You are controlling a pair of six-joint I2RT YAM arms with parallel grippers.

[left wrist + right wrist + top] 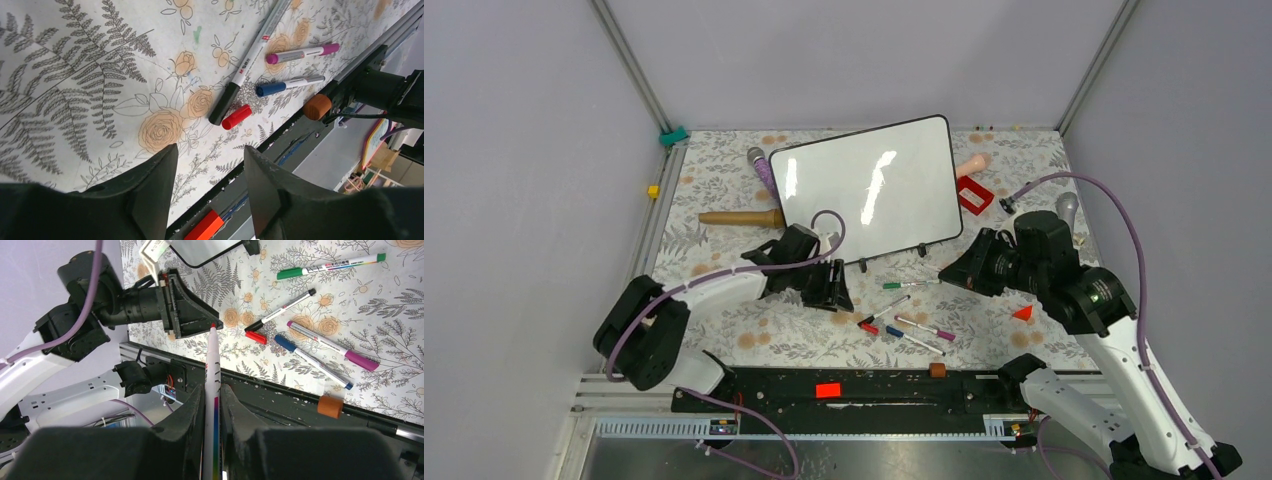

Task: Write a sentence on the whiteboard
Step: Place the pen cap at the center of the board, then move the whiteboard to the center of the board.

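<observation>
My whiteboard (864, 190) sits on the counter (704, 170) just beyond both hands, with its long axis crosswise and its face blank as far as I can see. From my right hand (949, 272) it lies ahead and to the left. That hand is clenched on a red-tipped marker (212, 365), whose tip points sideways at the left hand (832, 290), not at the board. The left hand is released, with nothing in it. I judge the right hand must swing the tip forward.

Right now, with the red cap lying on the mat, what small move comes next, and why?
Probably swing the right gripper toward the whiteboard: it is shut on an uncapped red-tipped marker, the board looks blank, and the left gripper hangs open and empty.
</observation>
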